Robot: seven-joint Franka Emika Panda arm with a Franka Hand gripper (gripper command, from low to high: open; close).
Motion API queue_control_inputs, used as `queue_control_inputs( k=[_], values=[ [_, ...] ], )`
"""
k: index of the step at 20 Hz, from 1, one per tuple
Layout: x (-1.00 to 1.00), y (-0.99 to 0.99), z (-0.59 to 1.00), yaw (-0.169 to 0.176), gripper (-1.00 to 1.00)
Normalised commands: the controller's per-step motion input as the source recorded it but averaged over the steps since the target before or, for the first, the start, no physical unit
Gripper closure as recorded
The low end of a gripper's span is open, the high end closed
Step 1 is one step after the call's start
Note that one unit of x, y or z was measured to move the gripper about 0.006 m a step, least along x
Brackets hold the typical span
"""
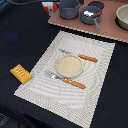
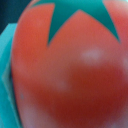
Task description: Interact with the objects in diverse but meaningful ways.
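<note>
A red tomato with a green star-shaped top fills almost the whole wrist view, very close to the camera and blurred. No gripper fingers show in the wrist view. In the exterior view a yellow-orange ridged block lies on the dark table just off the placemat's edge, on the exterior view's left. A small red and white shape shows at the top edge of that view; it is the gripper holding the tomato above the table. The brown sausage and the white-and-blue bottle are out of view.
A striped placemat holds a round tan plate, a knife and a fork with orange handles. Grey pots and a bowl stand on a brown board at the back. A teal surface edges the wrist view.
</note>
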Motion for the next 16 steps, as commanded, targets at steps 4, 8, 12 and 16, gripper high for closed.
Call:
queue_control_inputs(
  k=[4,8,12,16],
  values=[
    [0.44,0.69,0.49,-0.018,1.00],
    [0.44,0.70,0.47,-0.015,1.00],
    [0.46,0.71,0.44,-0.016,1.00],
    [0.46,0.70,0.37,-0.020,1.00]
  ],
)
